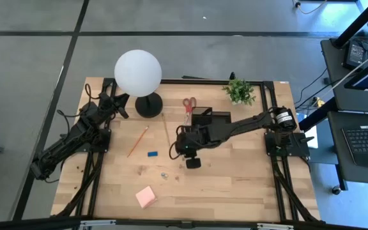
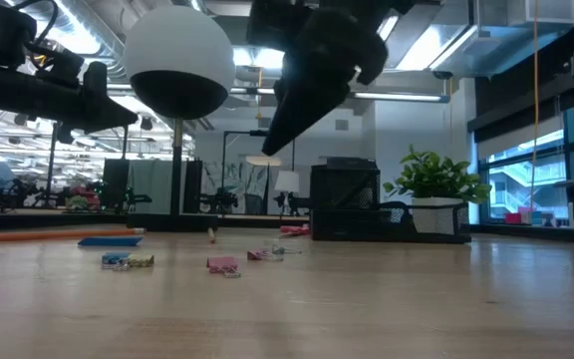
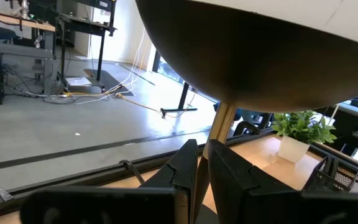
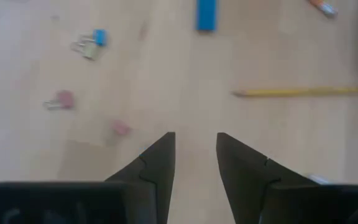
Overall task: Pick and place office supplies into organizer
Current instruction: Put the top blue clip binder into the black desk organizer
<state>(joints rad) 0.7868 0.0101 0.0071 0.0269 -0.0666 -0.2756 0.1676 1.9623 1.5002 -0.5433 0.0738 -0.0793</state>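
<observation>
My right gripper (image 1: 174, 151) hangs open and empty above the table's middle, fingers slanting down toward the table's left; it also shows in its wrist view (image 4: 195, 155) and the low view (image 2: 267, 148). Ahead of it lie a blue eraser (image 4: 206, 14), a yellow pencil (image 4: 303, 92) and small clips (image 4: 92, 43). An orange pencil (image 1: 138, 140), a pink sticky-note pad (image 1: 146, 197) and red-handled scissors (image 1: 189, 105) lie on the table. The black organizer (image 1: 211, 118) stands at the far middle, partly under the right arm. I cannot make out the pens. My left gripper (image 1: 121, 105) waits shut beside the lamp stand.
A white globe lamp (image 1: 137, 72) on a round black base (image 1: 149, 104) stands at the far left-middle, its globe just above my left gripper (image 3: 202, 171). A green potted plant (image 1: 239, 91) stands at the far right. Bare wood lies toward the near and right edges.
</observation>
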